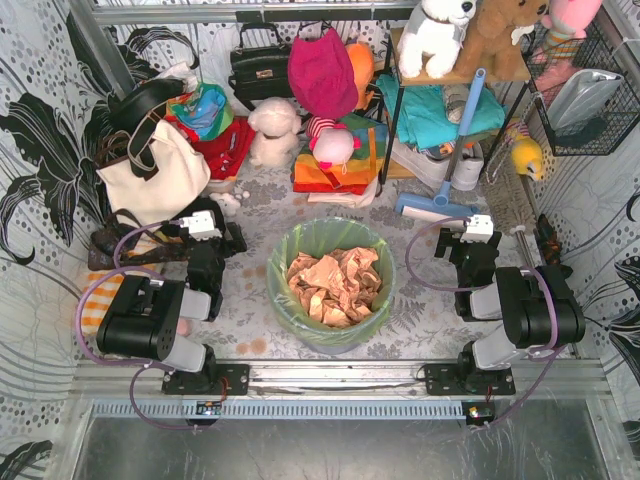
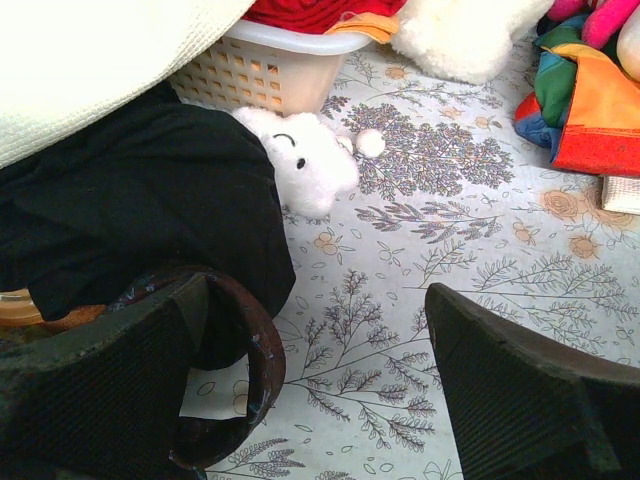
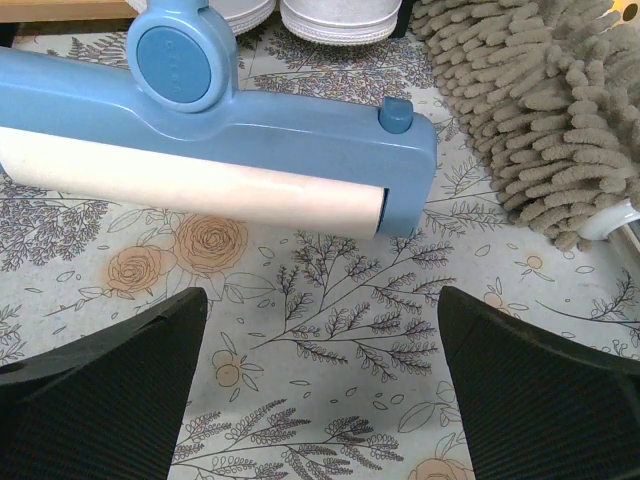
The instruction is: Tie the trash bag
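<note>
The trash bag (image 1: pixel 303 238), thin light-green plastic, lines a round bin in the middle of the floral table, its rim folded over the bin's edge. Crumpled tan paper (image 1: pixel 335 284) fills it. My left gripper (image 1: pixel 222 238) rests left of the bag, apart from it. In the left wrist view this gripper (image 2: pixel 315 345) is open, with a brown strap loop and tablecloth between its fingers (image 2: pixel 520 390). To the bag's right my right gripper (image 1: pixel 458 246) also stands clear of it. Seen from its wrist, the right gripper (image 3: pixel 320 335) is open and empty. Neither wrist view shows the bag.
A black bag with a brown ring strap (image 2: pixel 245 350) lies against the left finger, a small white plush (image 2: pixel 310 160) and a white basket (image 2: pixel 270 70) beyond. A blue roller head (image 3: pixel 230 130) and a beige chenille mop (image 3: pixel 540 110) lie ahead of the right gripper. A cream tote (image 1: pixel 155 175) stands back left.
</note>
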Controlling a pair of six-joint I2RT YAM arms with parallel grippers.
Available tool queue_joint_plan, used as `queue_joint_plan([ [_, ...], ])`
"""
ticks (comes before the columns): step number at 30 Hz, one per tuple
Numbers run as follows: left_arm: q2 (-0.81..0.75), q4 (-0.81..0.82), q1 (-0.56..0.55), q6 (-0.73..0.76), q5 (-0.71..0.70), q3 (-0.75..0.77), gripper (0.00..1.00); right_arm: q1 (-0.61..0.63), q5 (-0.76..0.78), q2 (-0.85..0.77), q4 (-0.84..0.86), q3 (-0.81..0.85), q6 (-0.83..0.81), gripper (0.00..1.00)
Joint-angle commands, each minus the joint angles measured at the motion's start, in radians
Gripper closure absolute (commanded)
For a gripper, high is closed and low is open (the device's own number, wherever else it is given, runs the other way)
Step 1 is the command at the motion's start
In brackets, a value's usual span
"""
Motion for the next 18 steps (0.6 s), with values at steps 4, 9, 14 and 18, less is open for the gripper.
queue_joint_plan([
  [4, -0.001, 0.044, 0.009, 0.004, 0.01, 0.016, 0.02, -0.003, -0.001, 0.004, 0.034, 0.02, 0.013, 0.03],
  [9, 0.0, 0.047, 0.009, 0.005, 0.009, 0.014, 0.02, -0.003, -0.001, 0.004, 0.034, 0.021, 0.013, 0.03],
  [14, 0.0, 0.047, 0.009, 0.004, 0.01, 0.013, 0.02, -0.003, -0.002, 0.004, 0.034, 0.02, 0.013, 0.03],
  [18, -0.001, 0.047, 0.009, 0.005, 0.01, 0.015, 0.02, -0.003, 0.002, 0.005, 0.04, 0.017, 0.013, 0.03],
])
